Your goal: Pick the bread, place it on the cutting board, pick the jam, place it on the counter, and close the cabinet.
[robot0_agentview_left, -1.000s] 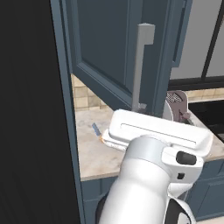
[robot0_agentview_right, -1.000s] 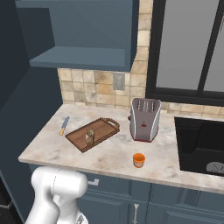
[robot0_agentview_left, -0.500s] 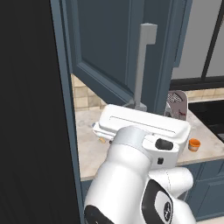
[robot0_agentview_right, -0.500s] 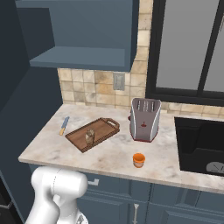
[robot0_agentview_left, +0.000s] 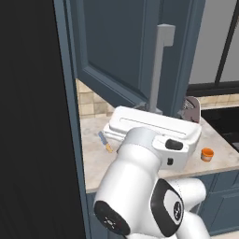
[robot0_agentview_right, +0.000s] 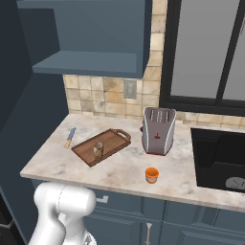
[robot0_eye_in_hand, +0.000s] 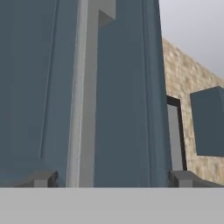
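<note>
Kitchen counter [robot0_agentview_right: 124, 170] looks sorted from where I'm driving: bread [robot0_agentview_right: 98, 150] sits on the board [robot0_agentview_right: 102, 146], jam [robot0_agentview_right: 152, 175] stands on bare stone near the front edge, just in front of the toaster [robot0_agentview_right: 158, 130], and a knife [robot0_agentview_right: 70, 137] lies left of the board. Up top the cabinet [robot0_agentview_left: 135, 51] door is swung out, not shut yet. My gripper [robot0_eye_in_hand: 111, 179] is right up against that door, fingers [robot0_eye_in_hand: 43, 179] spread wide either side of the bar handle [robot0_eye_in_hand: 87, 94], gripping nothing.
</note>
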Tool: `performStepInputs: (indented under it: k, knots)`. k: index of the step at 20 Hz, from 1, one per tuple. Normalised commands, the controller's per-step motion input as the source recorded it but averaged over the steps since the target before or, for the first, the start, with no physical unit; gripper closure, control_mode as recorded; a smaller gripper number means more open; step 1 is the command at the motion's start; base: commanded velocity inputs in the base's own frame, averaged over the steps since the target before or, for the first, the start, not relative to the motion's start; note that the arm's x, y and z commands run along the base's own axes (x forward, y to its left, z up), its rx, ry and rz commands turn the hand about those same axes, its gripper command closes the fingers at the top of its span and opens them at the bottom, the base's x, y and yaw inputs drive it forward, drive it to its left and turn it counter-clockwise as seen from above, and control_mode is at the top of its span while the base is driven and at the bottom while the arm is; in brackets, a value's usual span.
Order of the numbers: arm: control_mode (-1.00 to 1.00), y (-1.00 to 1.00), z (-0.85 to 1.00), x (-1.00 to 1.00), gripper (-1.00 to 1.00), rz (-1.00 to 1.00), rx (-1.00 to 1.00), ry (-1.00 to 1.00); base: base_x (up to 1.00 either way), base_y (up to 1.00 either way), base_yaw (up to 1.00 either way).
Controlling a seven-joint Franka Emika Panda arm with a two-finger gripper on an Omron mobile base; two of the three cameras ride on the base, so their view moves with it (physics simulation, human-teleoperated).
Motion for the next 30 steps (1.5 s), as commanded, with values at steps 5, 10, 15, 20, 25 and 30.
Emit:
performStepInputs:
  k: [5, 10, 15, 20, 25, 30]
  knots:
    - [-1.0, 0.0, -0.09, 0.57, -1.0, 0.0, 0.0, 0.0, 0.0, 0.0, 0.0]
    - [-1.0, 0.0, -0.07, 0.63, -1.0, 0.0, 0.0, 0.0, 0.0, 0.0, 0.0]
    - [-1.0, -0.02, -0.06, 0.66, -1.0, 0.0, 0.0, 0.0, 0.0, 0.0, 0.0]
    - [-1.0, -0.11, -0.06, 0.67, -1.0, 0.0, 0.0, 0.0, 0.0, 0.0, 0.0]
    - [-1.0, -0.16, -0.08, 0.68, -1.0, 0.01, 0.0, 0.0, 0.0, 0.0, 0.0]
    - [-1.0, -0.2, -0.14, 0.73, -1.0, 0.08, 0.0, 0.0, 0.0, 0.0, 0.0]
